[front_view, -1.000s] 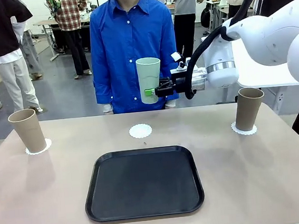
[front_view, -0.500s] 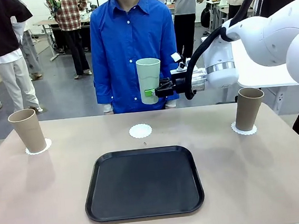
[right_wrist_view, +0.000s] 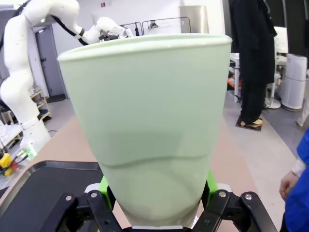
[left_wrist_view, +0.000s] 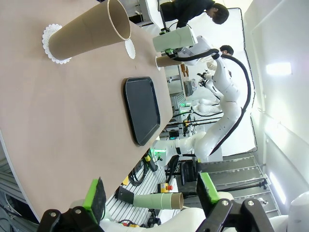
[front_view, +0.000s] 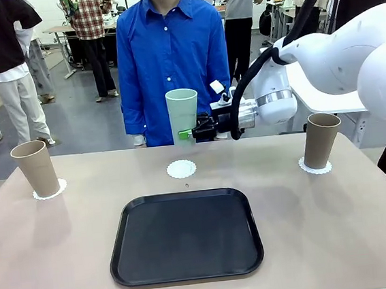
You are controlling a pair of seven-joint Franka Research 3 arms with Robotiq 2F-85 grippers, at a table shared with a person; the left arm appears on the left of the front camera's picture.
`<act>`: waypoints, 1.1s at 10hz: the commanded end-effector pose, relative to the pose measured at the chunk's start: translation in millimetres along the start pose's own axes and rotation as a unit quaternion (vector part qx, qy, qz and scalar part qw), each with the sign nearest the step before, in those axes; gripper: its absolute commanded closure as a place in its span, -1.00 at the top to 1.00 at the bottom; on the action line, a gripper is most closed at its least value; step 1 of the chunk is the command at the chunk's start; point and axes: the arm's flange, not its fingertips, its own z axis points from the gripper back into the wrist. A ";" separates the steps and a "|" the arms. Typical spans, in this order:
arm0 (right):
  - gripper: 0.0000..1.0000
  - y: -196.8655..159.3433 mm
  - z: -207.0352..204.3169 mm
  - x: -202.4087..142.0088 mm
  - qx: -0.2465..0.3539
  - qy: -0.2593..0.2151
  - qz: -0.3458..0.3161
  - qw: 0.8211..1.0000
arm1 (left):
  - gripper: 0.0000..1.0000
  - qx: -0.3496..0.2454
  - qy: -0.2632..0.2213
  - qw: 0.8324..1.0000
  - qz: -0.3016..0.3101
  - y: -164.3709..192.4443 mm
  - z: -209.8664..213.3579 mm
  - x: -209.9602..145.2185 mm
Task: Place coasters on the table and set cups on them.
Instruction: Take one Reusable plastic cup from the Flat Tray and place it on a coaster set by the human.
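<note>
Mint cup (front_view: 182,113) pinched in right tool (front_view: 186,134) above beige table (front_view: 337,219), busy room behind.

The right arm (front_view: 338,52) is glossy white with rounded, bulging links and a silver-grey band next to the wrist. A thick black cable (front_view: 292,36) loops from beside that band up over the arm. Beyond the band, the right gripper (front_view: 193,132) is black with bright green pads (right_wrist_view: 106,186) and small silver screws on its knuckles. The left gripper (left_wrist_view: 150,192) has the same black body, green pads and round screw heads. The person (front_view: 171,58) wears a bright blue long-sleeved collared shirt, buttoned down the front.
</note>
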 end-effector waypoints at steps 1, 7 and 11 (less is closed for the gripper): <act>0.62 -11.1 -1.7 -11.4 0.017 -0.014 0.024 0.999 | 1.00 0.002 -0.001 1.000 0.001 -2.1 0.0 -1.4; 0.62 -10.4 -15.8 -37.8 0.037 0.002 0.030 0.999 | 1.00 0.002 -0.001 1.000 0.001 -2.1 0.0 -1.4; 0.62 -19.0 -26.5 -52.2 0.033 0.023 0.012 0.999 | 1.00 0.002 -0.001 1.000 0.001 -2.1 0.0 -1.4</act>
